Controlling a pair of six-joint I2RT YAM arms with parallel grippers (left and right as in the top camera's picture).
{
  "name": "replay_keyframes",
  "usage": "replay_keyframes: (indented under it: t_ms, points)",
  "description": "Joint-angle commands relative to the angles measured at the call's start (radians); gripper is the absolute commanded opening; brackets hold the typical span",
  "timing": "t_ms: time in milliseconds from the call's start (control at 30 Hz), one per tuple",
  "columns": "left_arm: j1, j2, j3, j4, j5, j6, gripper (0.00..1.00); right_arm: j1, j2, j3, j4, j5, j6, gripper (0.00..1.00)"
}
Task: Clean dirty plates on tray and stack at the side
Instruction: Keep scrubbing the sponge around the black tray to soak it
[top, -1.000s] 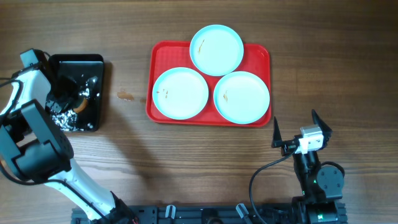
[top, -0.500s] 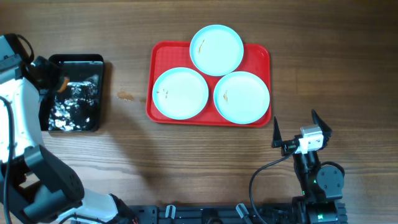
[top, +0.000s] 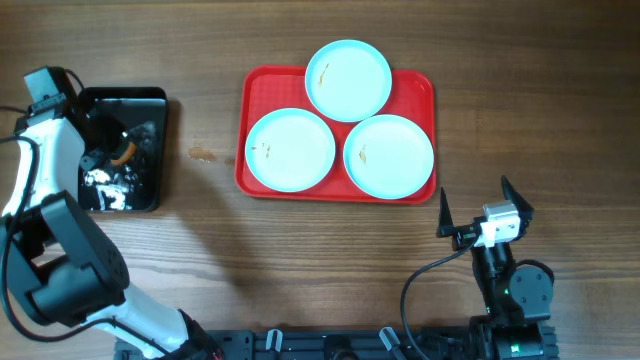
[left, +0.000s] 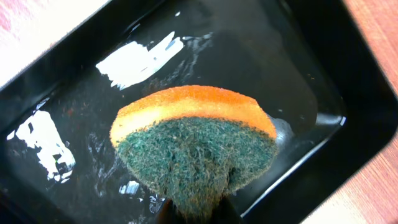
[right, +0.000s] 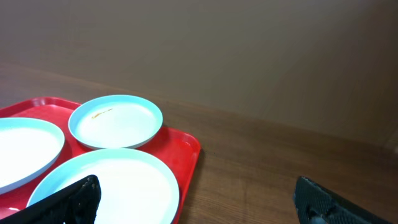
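Surface (top: 520, 120): bare brown wood, carrying everything listed below.

Tray (top: 258, 84): red, rectangular, lying flat in the upper middle of the surface.

Plates: three pale blue round ones, all right side up on the tray and none stacked. The far plate (top: 348, 80) overhangs the tray's far rim. The left plate (top: 290, 150) and the right plate (top: 389, 156) sit side by side along the near rim. Each carries a small brownish smear. The rims lie very close together; contact cannot be confirmed.

Black tray (top: 158, 150): at the far left of the surface, well apart from the red tray, wet inside with patches of white foam (left: 140, 59).

Sponge (left: 196, 140): orange body, green scouring face, held over the black tray.

Left fingers (left: 193, 214): pinching the sponge at its green edge.

Right fingers (top: 443, 215): spread wide, holding nothing, near the tray's near right corner.

Brown stain (top: 202, 154): small, on the surface between the two trays.
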Motion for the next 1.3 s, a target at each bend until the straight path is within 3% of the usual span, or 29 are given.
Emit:
replay_keyframes:
  t_ms: [0,233,400,533,633,733,900,1267]
  points:
    - [0.000,-0.115,0.037,0.018,0.011,0.120,0.04,-0.006,-0.012,-0.001,0.003,0.010,0.003,1.00]
    - [0.000,-0.206,0.036,0.080,0.012,0.120,0.04,-0.006,-0.012,-0.001,0.003,0.010,0.003,1.00]
    - [-0.002,-0.059,-0.079,0.143,0.010,0.124,0.04,-0.006,-0.012,-0.001,0.003,0.010,0.003,1.00]
    - [-0.001,0.000,-0.082,0.137,0.012,0.218,0.04,-0.006,-0.012,-0.001,0.003,0.010,0.003,1.00]
    - [-0.001,-0.068,-0.042,0.129,0.063,0.221,0.04,-0.006,-0.012,-0.001,0.003,0.010,0.003,1.00]
    - [-0.001,-0.185,-0.008,0.165,0.204,0.221,0.04,-0.006,-0.012,-0.001,0.003,0.010,0.003,1.00]
    - [-0.001,-0.259,-0.008,0.189,0.216,0.226,0.04,-0.006,-0.012,-0.001,0.003,0.010,0.003,1.00]
    - [0.004,-0.048,-0.110,0.137,0.112,0.256,0.04,-0.006,-0.012,-0.001,0.003,0.010,0.003,1.00]
